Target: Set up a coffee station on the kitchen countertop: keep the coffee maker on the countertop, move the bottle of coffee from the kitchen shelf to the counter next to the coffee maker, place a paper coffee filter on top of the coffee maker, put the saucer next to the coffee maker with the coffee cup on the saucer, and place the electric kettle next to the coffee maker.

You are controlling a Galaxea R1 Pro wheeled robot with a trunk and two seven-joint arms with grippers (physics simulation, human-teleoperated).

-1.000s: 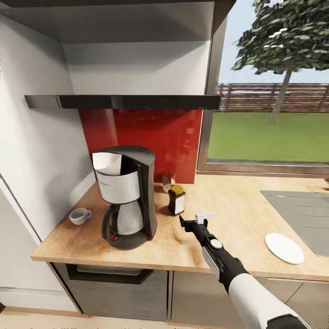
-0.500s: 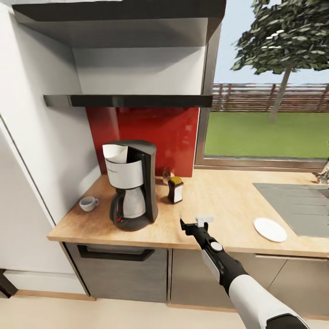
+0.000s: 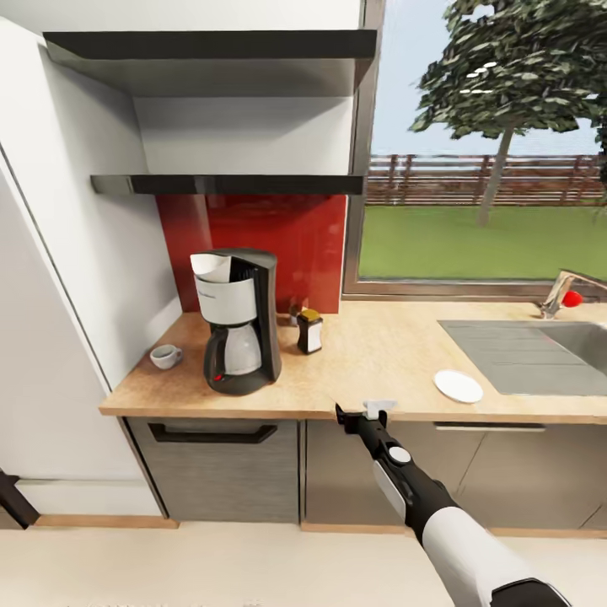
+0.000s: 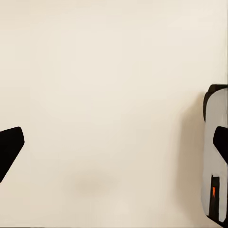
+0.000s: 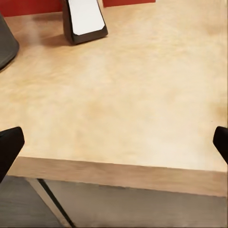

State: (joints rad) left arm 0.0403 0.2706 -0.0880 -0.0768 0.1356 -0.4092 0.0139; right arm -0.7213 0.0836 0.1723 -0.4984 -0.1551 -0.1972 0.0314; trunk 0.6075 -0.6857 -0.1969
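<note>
Head view: coffee maker (image 3: 237, 321) near the countertop's (image 3: 388, 358) left end, filter (image 3: 211, 267) on top, bottle of coffee (image 3: 309, 331) beside it. Coffee cup (image 3: 165, 356) and saucer (image 3: 458, 386) are well apart; no kettle yet. Right gripper (image 3: 364, 413) open, empty. Left wrist: jaws apart, probably over floor. Right wrist: open over the counter's front edge.

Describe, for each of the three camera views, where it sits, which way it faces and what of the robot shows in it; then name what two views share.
Head view: high on the robot, looking forward and down at the countertop, coffee maker, bottle of coffee and window; the right arm and right gripper show.
Left wrist view: on the left arm, facing a plain cream surface; dark fingertips at the edges.
Right wrist view: on the right arm, facing the countertop's front edge; fingertips at the edges.
Shared: head and right wrist views both show the bottle of coffee.
</note>
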